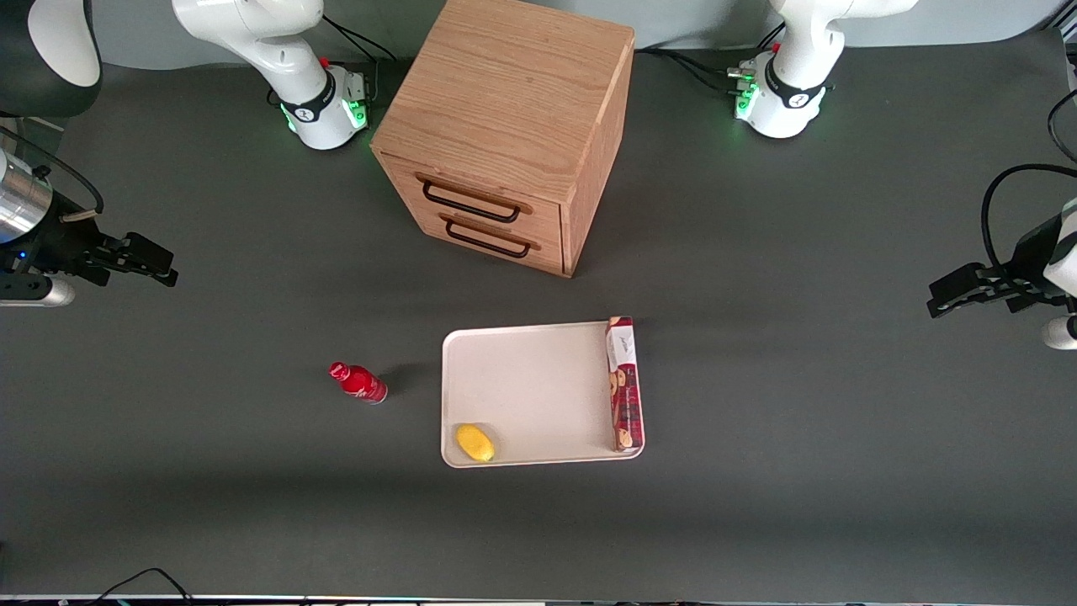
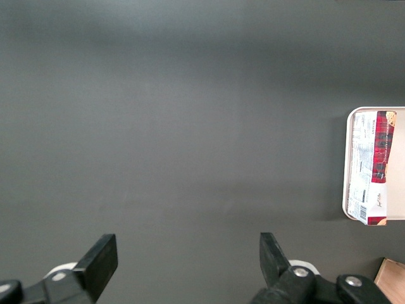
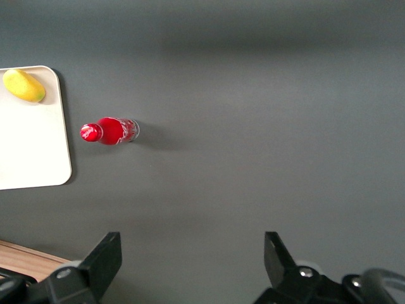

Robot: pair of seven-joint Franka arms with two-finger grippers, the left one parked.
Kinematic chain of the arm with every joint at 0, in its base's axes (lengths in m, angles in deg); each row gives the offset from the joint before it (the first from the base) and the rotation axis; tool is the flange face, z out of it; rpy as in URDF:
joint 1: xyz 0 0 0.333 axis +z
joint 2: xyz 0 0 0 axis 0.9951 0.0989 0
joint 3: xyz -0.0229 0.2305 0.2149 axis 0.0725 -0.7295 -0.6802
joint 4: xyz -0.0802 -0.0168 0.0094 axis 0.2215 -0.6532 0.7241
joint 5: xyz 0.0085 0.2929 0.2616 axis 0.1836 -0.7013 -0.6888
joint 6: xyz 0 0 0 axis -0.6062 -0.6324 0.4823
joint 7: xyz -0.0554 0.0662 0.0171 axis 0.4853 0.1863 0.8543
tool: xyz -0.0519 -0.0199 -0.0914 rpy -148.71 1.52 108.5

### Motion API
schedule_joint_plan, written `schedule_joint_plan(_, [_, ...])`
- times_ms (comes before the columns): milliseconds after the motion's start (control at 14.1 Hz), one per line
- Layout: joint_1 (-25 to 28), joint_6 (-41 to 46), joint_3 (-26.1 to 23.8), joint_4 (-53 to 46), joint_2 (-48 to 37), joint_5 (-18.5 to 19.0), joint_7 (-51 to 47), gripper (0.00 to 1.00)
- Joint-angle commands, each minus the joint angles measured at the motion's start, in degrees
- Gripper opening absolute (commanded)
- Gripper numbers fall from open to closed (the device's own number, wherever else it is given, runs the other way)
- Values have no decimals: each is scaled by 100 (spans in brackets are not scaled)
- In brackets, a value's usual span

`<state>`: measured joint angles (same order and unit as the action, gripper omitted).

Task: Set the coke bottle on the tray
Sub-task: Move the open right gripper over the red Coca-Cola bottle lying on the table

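Gripper [image 1: 143,259] is hanging at the left edge of the front frame, at the working arm's end of the table, well apart from everything. Its jaws are standing wide apart in the right wrist view, gripping nothing; only bare table [image 1: 252,471] is lying between the fingers [image 3: 104,259].

Coke bottle [image 1: 359,384] is sitting on the table left of centre in the front frame, near the tray [image 1: 538,387] but not touching it, a strip of dark mat showing between them. It is looking upright: cap toward the camera, base on the mat, shadow falling toward the tray. In the front view the cap is leaning toward the upper left of the frame, so the long axis is reading roughly vertical, though some tilt cannot be ruled out.

Handling, as judgement: small, probably rigid, smooth and rounded, so likely slippery and prone to toppling if nudged. Best hold is looking like the body just below the shoulder, jaws closing across the width.

Tray is already carrying a lemon [image 1: 475,443] in its lower-left corner and a cookie box [image 1: 623,383] along its right rim; the middle is lying bare. A drawer cabinet [image 1: 513,126] is standing in the upper centre of the frame.
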<state>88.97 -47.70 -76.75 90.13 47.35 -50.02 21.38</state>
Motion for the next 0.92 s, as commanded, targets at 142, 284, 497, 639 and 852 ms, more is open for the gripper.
schedule_joint_plan(142, [-51,136,-15,-153,76,7,-76,100])
schedule_joint_plan(284, [-104,145,-6,-145,76,-142,-85,100])
schedule_joint_plan(497, [-157,153,-6,-101,67,-310,-67,100])
schedule_joint_plan(639, [-157,153,-6,-101,58,-310,-67,100])
schedule_joint_plan(852, [-139,153,-6,-101,23,-310,-67,100])
